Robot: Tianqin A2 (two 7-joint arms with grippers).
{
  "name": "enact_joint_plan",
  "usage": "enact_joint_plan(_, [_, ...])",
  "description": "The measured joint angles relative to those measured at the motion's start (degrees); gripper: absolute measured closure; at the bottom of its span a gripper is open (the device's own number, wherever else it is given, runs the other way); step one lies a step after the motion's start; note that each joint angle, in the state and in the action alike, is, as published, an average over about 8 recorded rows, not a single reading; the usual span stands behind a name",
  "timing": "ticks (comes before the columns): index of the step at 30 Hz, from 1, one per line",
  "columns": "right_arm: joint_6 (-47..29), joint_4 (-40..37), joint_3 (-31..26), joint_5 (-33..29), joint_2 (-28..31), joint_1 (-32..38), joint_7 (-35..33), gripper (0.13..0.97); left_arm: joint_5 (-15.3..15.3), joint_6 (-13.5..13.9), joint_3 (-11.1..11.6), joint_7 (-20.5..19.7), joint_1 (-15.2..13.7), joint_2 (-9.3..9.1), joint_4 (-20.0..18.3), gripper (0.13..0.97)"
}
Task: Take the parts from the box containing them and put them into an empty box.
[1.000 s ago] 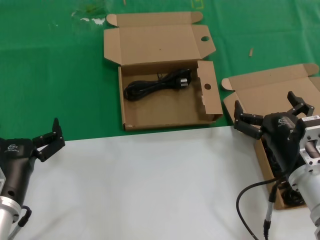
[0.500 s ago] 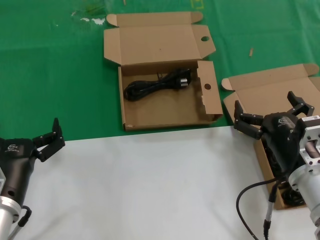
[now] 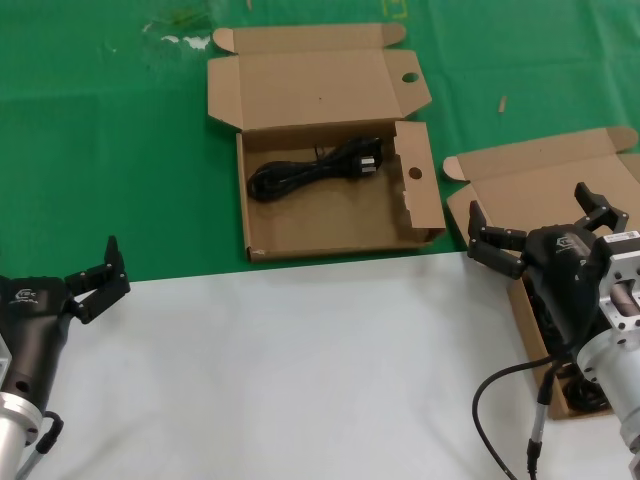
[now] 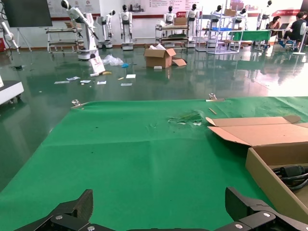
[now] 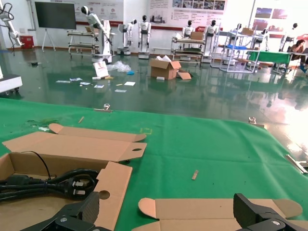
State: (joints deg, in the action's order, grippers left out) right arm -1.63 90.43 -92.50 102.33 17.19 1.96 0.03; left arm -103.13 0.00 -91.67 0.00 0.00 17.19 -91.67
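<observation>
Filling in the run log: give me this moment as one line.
left hand: open, idle at table edge | right hand: open, above source box | holed box: holds one cable

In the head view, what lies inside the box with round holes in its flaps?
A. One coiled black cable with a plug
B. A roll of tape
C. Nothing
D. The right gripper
A: a single black cable lies coiled in the back half of the holed box, while both grippers are well clear of it.
</observation>
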Motion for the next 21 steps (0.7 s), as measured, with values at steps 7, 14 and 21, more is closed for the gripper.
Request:
enact_joint_plan(7, [0.0, 0.0, 0.0, 0.0, 0.0, 0.0, 0.0, 0.129, 0.0, 0.0, 0.0, 0.0, 0.0, 0.0, 0.0, 0.132])
enact_joint_plan(14, [0.0, 0.0, 0.0, 0.0, 0.0, 0.0, 0.0, 0.129, 0.0, 0.0, 0.0, 0.0, 0.0, 0.0, 0.0, 0.132])
enact_joint_plan(21, [0.0, 0.0, 0.0, 0.0, 0.0, 0.0, 0.0, 0.129, 0.0, 0.0, 0.0, 0.0, 0.0, 0.0, 0.0, 0.132])
